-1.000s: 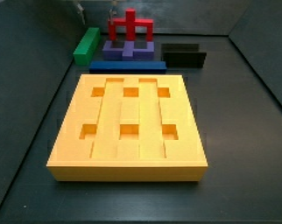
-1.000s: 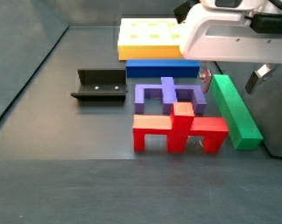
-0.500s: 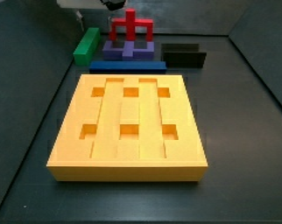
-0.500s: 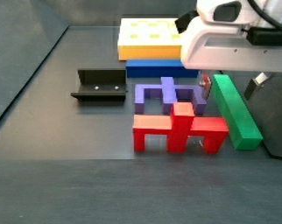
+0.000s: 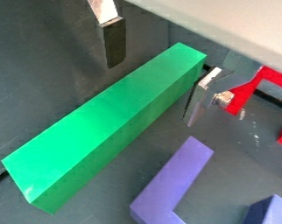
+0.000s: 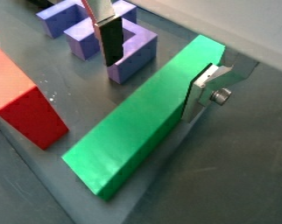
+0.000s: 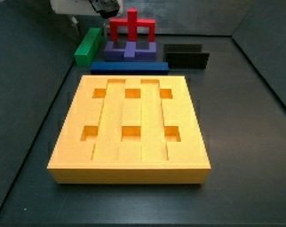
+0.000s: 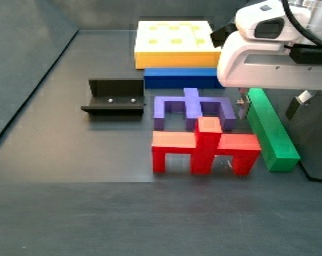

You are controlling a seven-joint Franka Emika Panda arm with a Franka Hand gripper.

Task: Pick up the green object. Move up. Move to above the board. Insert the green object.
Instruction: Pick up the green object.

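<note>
While both wrist views show the hand (image 5: 155, 74) straddling the green object (image 5: 109, 127) w/ jaws spread wide, one finger (image 6: 110, 44) on each long side and clear gaps, nothing gripped, one side view shows the fingers below the white arm housing (image 8: 273, 60).

Going near to far in a side view: board (image 7: 130, 124) sits nearest, a thick yellow-orange slab w/ grooves and six square holes in two rows. Just beyond lies the flat blue bar (image 7: 129, 66), then the purple piece (image 7: 130, 53) and red piece (image 7: 132, 27), w/ the fixture (image 7: 187, 57) to the right. Green object (image 7: 86, 46) lies far left on the counter (image 7: 246, 133), beside the purple and red pieces.

Green object is a long plain rectangular bar, smooth faces, sharp edges, lying flat. Red piece (image 6: 21, 96) and purple piece (image 6: 102, 31) show close by in both wrist views.
</note>
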